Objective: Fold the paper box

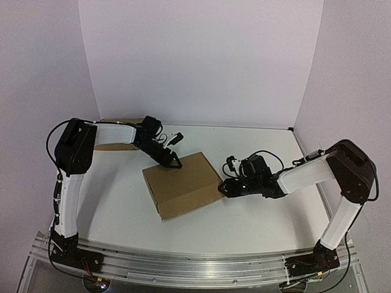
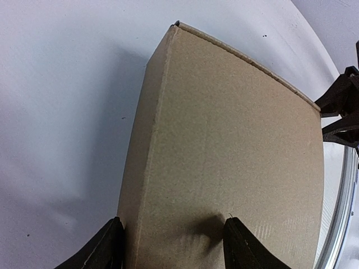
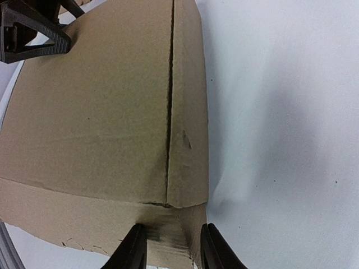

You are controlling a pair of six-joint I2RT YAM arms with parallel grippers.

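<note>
**Box closed, both grippers at its edges**

Far left on your table (image 1: 116, 201), a second cardboard box (image 1: 113, 146) sits behind the left arm, partly hidden. Your left gripper (image 1: 173, 161) is at the middle of the paper box's far edge with its jaws apart. In the left wrist view, one of its fingers (image 2: 106, 252) is outside the side wall and the other rests over the top panel. The paper box lies mid-table, shallow, lid down, turned at an angle to the table edges. Your right gripper (image 1: 225, 189) is low against the box's right side. Its fingers (image 3: 134, 249) sit close together with a creased cardboard corner between them. You can't tell from the views whether they're actually pinching it.
</note>
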